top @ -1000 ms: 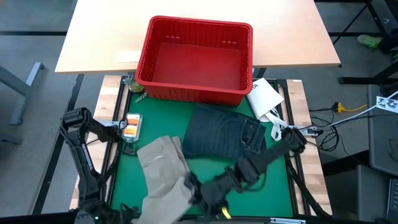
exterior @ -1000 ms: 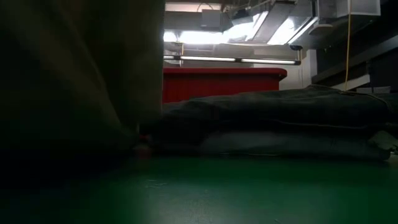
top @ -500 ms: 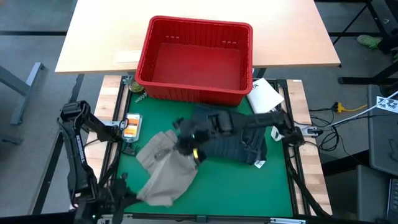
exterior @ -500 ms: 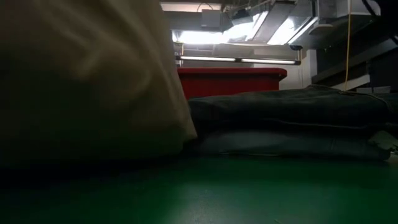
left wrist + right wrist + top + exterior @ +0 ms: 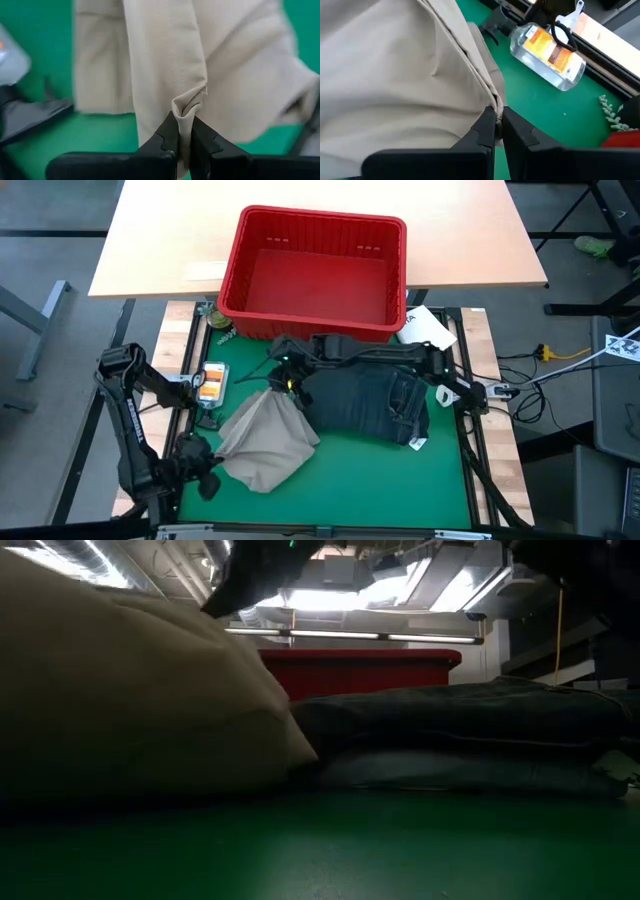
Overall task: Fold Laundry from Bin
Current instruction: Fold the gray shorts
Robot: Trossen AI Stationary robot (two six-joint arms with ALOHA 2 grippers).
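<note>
Khaki trousers [image 5: 265, 442] stretch slantwise — right gripper [image 5: 283, 378] pinching the far end, left gripper [image 5: 205, 467] pinching the near end.

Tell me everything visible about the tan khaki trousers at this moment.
The tan khaki trousers are a soft, plain woven garment, bunched and creased on the green mat, left of the folded denim jeans and touching them. The left gripper is shut on a pinched fold at the near left corner; the right gripper is shut on a seamed edge at the far end, near the red bin.
</note>
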